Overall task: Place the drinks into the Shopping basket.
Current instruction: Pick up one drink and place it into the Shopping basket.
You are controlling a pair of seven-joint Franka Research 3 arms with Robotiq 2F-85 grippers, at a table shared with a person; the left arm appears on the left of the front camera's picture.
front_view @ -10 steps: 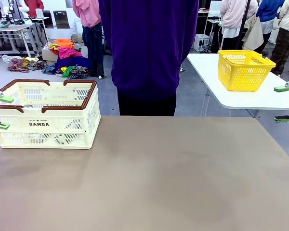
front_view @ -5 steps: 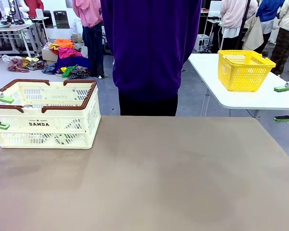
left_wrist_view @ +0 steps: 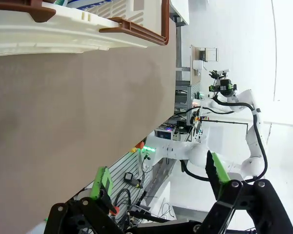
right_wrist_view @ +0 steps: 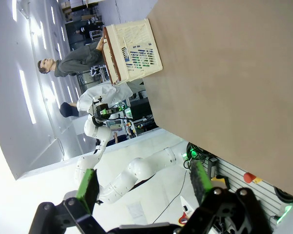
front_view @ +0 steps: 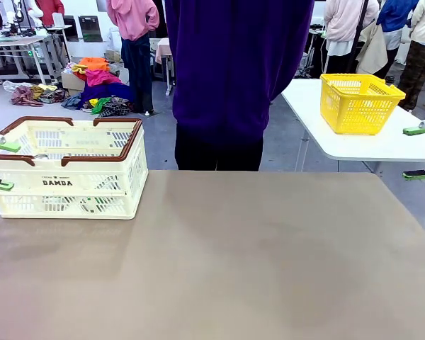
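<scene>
At the table's edges, left tool (left_wrist_view: 158,183) and right tool (right_wrist_view: 144,185) gape wide — both empty.

Left gripper (left_wrist_view: 158,183): black linkage body with round pivot joints, two slim black fingers (left_wrist_view: 100,181) faced with green pads. Right gripper (right_wrist_view: 144,187): same black build and green-padded fingers (right_wrist_view: 87,189). Arms: glossy white rounded segments, black cables along them, small green lights at the base. Person (front_view: 237,71): purple top, dark trousers.
</scene>
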